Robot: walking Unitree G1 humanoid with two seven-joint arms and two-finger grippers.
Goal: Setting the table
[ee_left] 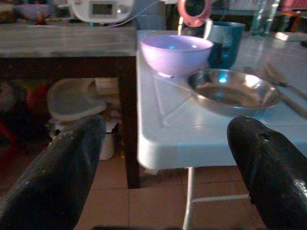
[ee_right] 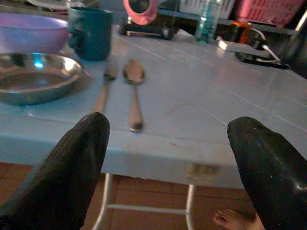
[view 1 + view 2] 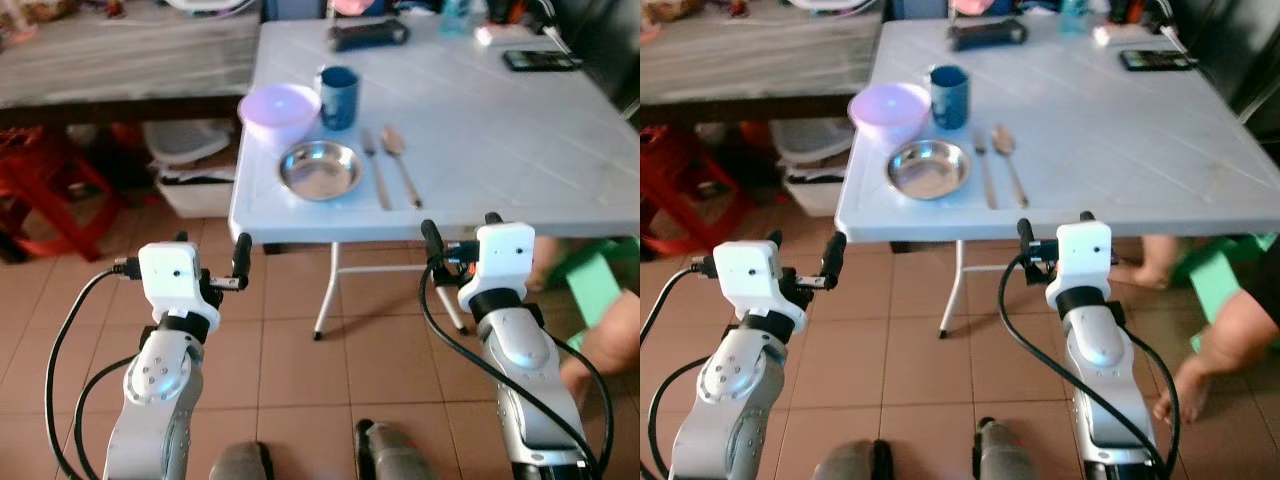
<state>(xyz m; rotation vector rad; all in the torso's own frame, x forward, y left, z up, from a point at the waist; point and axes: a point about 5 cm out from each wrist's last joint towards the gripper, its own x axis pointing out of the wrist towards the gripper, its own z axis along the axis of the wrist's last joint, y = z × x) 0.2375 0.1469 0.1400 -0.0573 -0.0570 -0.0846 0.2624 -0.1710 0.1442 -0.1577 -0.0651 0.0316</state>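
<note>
On the near left part of the white folding table (image 3: 500, 150) a steel plate (image 3: 320, 170) lies with a purple bowl (image 3: 278, 108) and a dark blue mug (image 3: 339, 97) just behind it. A fork (image 3: 375, 165) and a spoon (image 3: 398, 155) lie side by side right of the plate. My left gripper (image 3: 211, 250) is open and empty, held in front of the table's near left corner, higher than its edge. My right gripper (image 3: 461, 235) is open and empty too, just before the front edge, in line with the spoon (image 2: 133, 91).
A wooden bench (image 3: 120, 50) stands left of the table, with white plastic tubs (image 3: 190, 150) and a red stool (image 3: 40, 190) beneath it. A person's leg (image 3: 610, 340) and feet (image 3: 1135, 272) and a green stool (image 3: 590, 285) are at the right. A phone (image 3: 540, 60) lies at the far side.
</note>
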